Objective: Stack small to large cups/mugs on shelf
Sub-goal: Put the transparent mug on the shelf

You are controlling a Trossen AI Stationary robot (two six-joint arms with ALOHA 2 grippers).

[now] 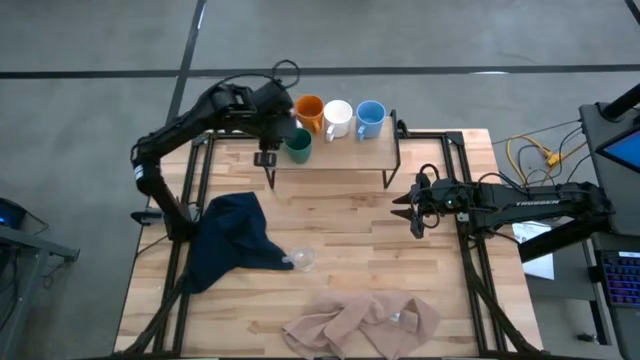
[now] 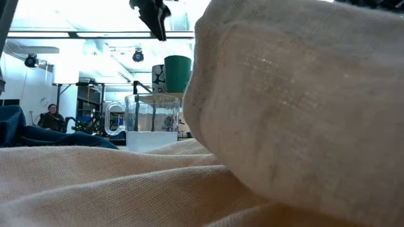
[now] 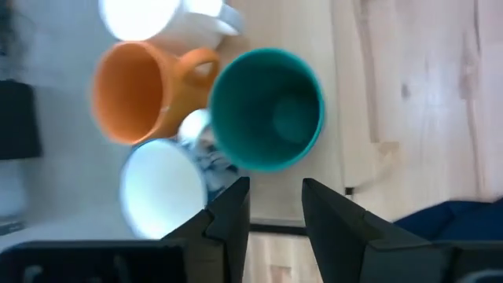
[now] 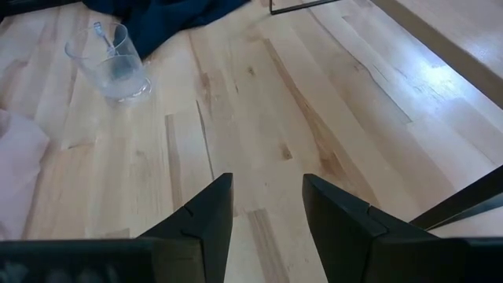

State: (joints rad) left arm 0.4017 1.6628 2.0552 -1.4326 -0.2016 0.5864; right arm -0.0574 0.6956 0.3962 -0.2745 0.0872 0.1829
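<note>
On the shelf (image 1: 350, 152) at the table's far side stand an orange mug (image 1: 308, 112), a white mug (image 1: 337, 118) and a light blue mug (image 1: 370, 117) in a row. A dark green mug (image 3: 267, 110) stands upright near the shelf's left front corner, with a white, dark-patterned mug (image 3: 161, 189) beside it. My left gripper (image 3: 275, 204) hangs open above the green mug, with nothing between its fingers. A clear glass cup (image 1: 303, 260) stands on the tabletop. My right gripper (image 4: 267, 212) waits open over the table's right side.
A dark blue cloth (image 1: 230, 240) lies on the table's left, its edge by the glass cup. A beige cloth (image 1: 365, 322) lies crumpled at the near edge and fills most of the low view. Bare wood lies between the shelf and the cloths.
</note>
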